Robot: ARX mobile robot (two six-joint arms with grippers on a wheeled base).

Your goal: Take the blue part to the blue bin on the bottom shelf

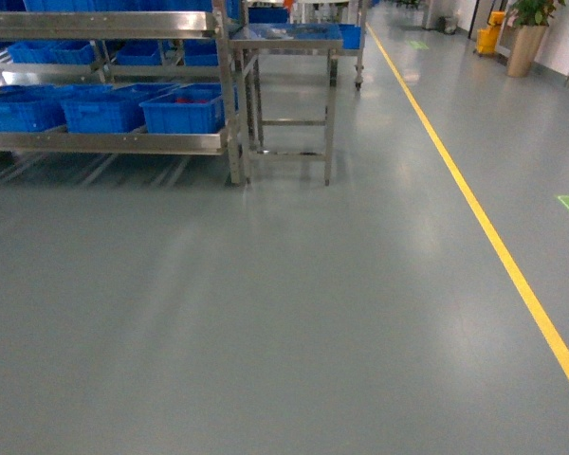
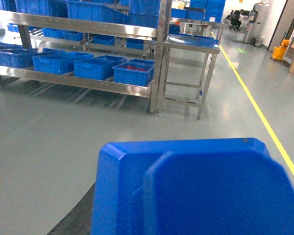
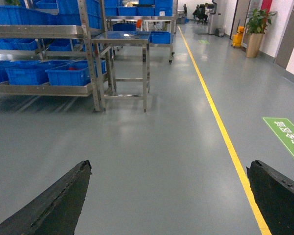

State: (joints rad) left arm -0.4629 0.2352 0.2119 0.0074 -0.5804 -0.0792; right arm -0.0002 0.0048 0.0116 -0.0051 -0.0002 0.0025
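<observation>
A large blue part (image 2: 201,191) fills the bottom of the left wrist view, held close under the camera. My left gripper (image 2: 181,223) is shut on it, and only one dark finger (image 2: 76,218) shows at its lower left. Ahead to the left stands the bottom shelf (image 1: 104,142) of the steel rack, carrying a row of blue bins (image 1: 182,111). The nearest blue bin (image 2: 132,74) has something red inside. My right gripper (image 3: 169,166) is open over bare floor, with nothing between its fingers. Neither gripper shows in the head view.
A small steel table (image 1: 286,43) stands just right of the rack's corner post (image 1: 233,142). A yellow floor line (image 1: 484,227) runs along the right. A potted plant (image 1: 526,38) and a yellow bucket (image 1: 488,38) sit far right. Grey floor lies between me and the rack.
</observation>
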